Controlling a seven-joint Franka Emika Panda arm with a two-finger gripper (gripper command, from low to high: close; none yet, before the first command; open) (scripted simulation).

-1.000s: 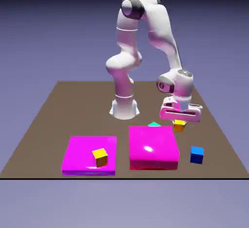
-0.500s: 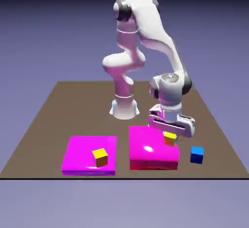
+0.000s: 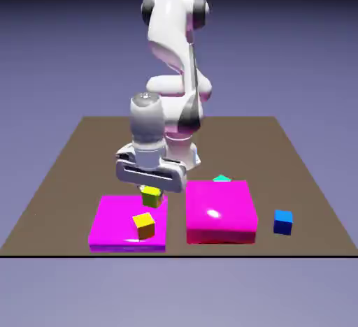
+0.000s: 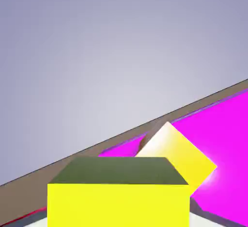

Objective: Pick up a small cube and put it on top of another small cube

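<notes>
fingers [image 3: 151, 194] pinching the yellow cube [image 3: 151, 196] above the other yellow cube [image 3: 144, 225], pickup done, stacking left

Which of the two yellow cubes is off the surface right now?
The held yellow cube, clamped in the gripper; the other yellow cube sits on the left magenta block.

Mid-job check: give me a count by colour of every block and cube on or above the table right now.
Yellow cubes: 2, one held in the gripper at, one on the left magenta block at
Magenta blocks: 2, at and
Blue cube: 1, at
Teal cube: 1, at, mostly hidden behind the right magenta block
Total: 6
</notes>
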